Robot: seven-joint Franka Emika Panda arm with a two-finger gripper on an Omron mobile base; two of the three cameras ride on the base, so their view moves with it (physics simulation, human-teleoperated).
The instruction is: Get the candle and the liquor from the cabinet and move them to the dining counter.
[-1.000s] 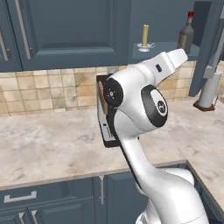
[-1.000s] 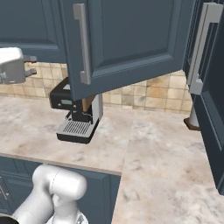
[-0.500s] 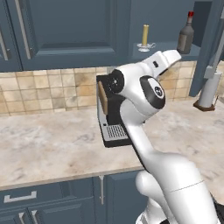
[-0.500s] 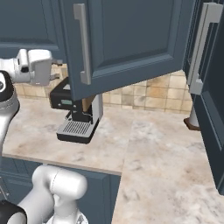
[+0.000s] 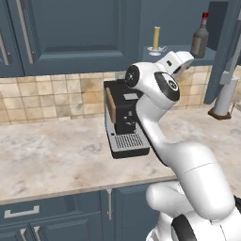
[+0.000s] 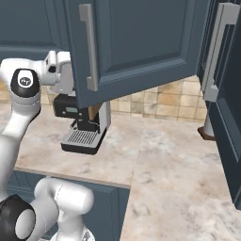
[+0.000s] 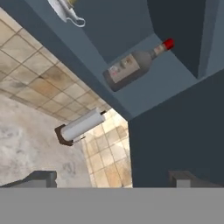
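Note:
The cabinet stands open, and its shelf holds the yellow candle in a silvery holder and, to its right, the dark liquor bottle with a red cap. My hand sits just below the shelf's front edge, between the two. In the hand view my gripper is open with nothing between its fingertips. There the liquor lies above centre and the candle holder is at the top left edge. The dining counter is out of view.
A coffee machine stands on the marbled counter below my arm. A white paper-towel roll stands at the right by the tiled wall. An open cabinet door with a long bar handle hangs in front of my hand.
My arm has swung its elbow around, and in the right base view the hand has moved right, up to the open door. The gripper stays open; candle and liquor have not moved.

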